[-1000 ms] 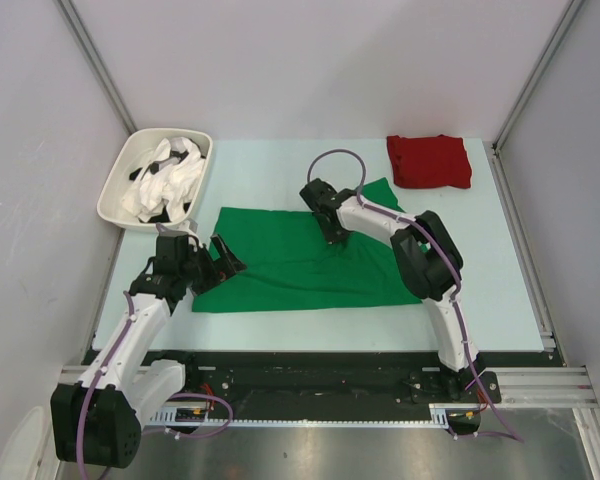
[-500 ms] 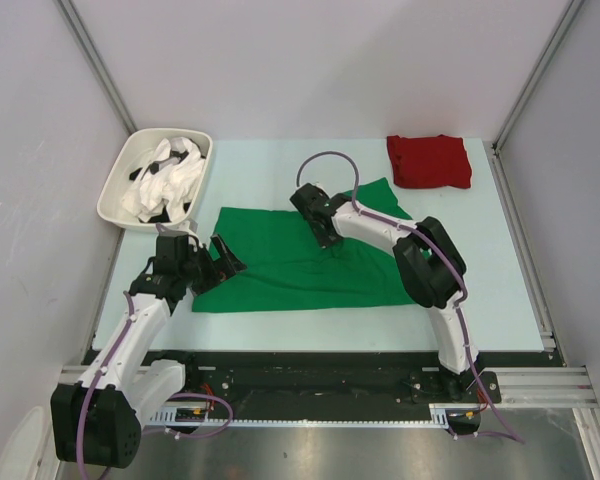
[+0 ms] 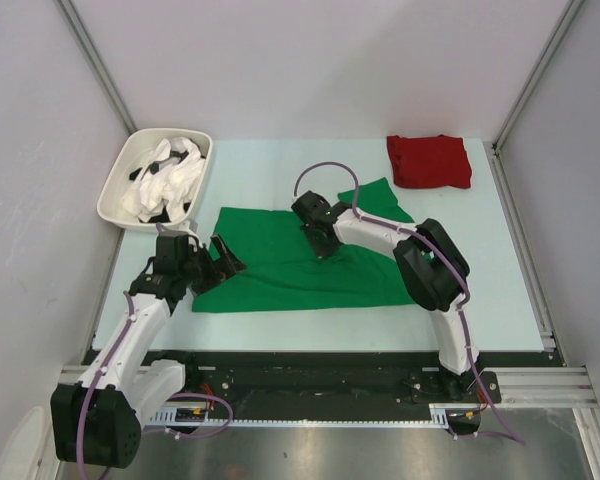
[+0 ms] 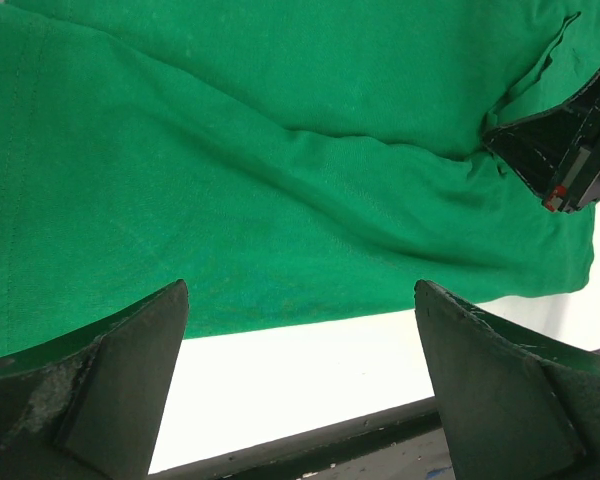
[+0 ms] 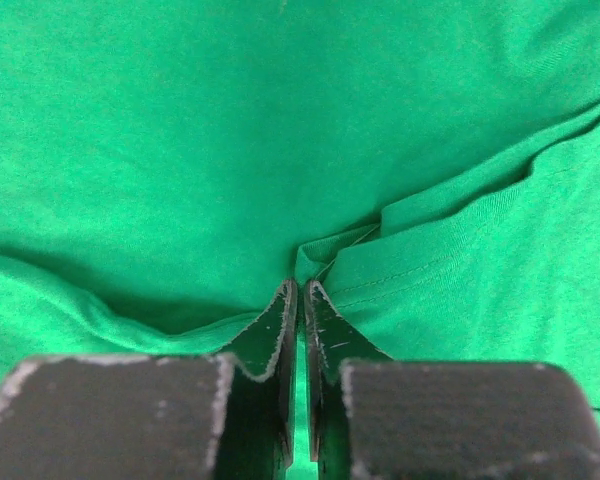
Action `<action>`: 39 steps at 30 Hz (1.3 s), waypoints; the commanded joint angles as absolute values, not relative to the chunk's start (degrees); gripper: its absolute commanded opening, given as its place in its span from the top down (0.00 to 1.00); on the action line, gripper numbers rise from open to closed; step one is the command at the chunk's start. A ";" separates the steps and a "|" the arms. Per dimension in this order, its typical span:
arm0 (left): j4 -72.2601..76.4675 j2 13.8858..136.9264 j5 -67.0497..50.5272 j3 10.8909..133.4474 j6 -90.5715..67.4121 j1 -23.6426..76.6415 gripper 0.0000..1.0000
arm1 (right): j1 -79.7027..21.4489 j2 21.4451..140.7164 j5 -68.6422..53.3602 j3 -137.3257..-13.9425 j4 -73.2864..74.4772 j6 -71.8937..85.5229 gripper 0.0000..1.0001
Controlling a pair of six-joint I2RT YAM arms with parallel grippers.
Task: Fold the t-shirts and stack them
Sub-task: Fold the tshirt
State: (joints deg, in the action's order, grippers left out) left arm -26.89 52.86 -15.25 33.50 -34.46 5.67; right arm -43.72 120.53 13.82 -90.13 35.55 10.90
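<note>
Green t-shirt [image 3: 300,260] lies mid-table, half folded; red t-shirt [image 3: 429,161] sits folded at far right corner. Right gripper [image 5: 300,300] is pinched on a thin green fold; left gripper [image 4: 300,385] gapes wide, empty, nr the shirt's front edge. Risk: thin pinch slips, fold flops back.

Even, bright overhead light; soft shadows hug the green t-shirt [image 3: 300,260] folds. No glare. Wrist views are sharp on cloth, with near fingers [image 5: 280,330] slightly blurred.
</note>
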 commanded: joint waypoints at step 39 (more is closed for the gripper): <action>-38.57 33.04 3.24 17.40 -71.01 21.27 0.00 | -24.08 30.93 7.12 -29.37 36.56 50.62 0.00</action>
State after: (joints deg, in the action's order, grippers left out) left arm -35.00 31.83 -5.10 16.64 -61.93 21.06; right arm -25.21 29.80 9.08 -32.23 33.41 44.71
